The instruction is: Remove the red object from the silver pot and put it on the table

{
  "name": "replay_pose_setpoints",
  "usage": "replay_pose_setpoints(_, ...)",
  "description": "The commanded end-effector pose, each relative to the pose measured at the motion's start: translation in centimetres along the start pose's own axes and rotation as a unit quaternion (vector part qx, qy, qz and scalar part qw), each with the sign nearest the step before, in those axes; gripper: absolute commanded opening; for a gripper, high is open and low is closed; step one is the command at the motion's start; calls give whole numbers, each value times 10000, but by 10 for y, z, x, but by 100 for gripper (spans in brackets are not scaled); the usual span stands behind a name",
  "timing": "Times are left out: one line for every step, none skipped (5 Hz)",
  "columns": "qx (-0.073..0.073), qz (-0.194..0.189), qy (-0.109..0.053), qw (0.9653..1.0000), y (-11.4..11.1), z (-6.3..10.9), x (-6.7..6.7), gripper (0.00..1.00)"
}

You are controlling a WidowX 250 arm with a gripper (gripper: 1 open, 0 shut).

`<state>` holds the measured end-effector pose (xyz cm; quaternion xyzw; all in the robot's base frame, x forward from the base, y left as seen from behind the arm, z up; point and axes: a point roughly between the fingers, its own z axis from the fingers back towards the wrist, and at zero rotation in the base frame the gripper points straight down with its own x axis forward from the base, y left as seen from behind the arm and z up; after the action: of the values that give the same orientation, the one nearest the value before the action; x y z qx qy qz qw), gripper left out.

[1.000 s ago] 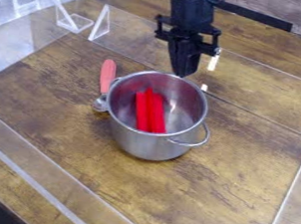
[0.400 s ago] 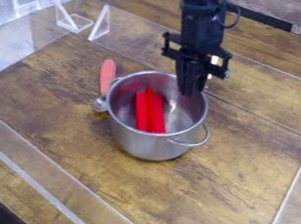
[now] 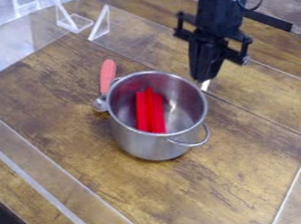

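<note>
Camera view: the red block lies inside the silver pot on the wooden counter. The fingers point down, closed and empty, above the pot's far rim.

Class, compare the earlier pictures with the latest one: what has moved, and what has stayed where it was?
The gripper has shifted to the right in the picture and pulled up, from over the pot's rim to just beyond its far right edge. It is shut and took hold of nothing. The red object lies in the silver pot as before, and the red-handled utensil beside the pot on the table has not moved.
</note>
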<state>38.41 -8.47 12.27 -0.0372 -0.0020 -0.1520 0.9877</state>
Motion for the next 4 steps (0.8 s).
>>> replay_pose_setpoints(103,-276,-575,9979,-9,40,-4,100)
replay_pose_setpoints(93,-403,-491,9979,-5,29,-12,100)
replay_pose_setpoints(116,-333,-429,9985,6,15,-13,100)
replay_pose_setpoints(139,-261,-361,9989,17,2,-15,100)
